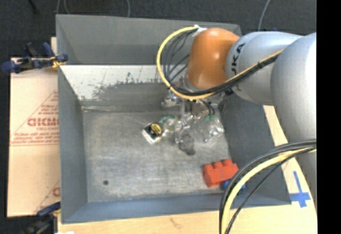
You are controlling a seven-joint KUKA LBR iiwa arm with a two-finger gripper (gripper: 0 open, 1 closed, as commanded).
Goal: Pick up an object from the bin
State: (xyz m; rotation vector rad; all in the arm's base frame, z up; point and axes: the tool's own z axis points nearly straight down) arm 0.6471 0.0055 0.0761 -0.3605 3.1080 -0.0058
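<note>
The hand (185,139) is low in the middle of the bin (72,137), its metal tip down near the floor. It stands between two small things. On its left, just beside it, lies a white piece (153,132): small, blocky, tilted, with a black face and a yellow spot on top. On its right, close against it, lies a clear piece (211,127), glassy and crumpled-looking, catching light in pale glints with a hint of green along its upper edge. Whether the hand is open, closed or gripping either thing I cannot tell, because its tip is a tangle of grey metal and shine against the clear piece.

Further out, toward the near right corner, a red block (218,172) lies flat on the floor, matte plastic with studs along its top. A small blue thing (233,185) touches its lower right corner, partly hidden behind a cable.

The bin floor is dull grey metal, scuffed and speckled, with one dark speck (105,182) near the left front. The far wall is paler and scratched, with dark flecks along its lower edge.

Above the hand sits a smooth, rounded orange cover (209,59) on the wrist, ringed by looping yellow and black cables (164,62). The arm (277,67) behind it is glossy light grey and tube-shaped.
</note>
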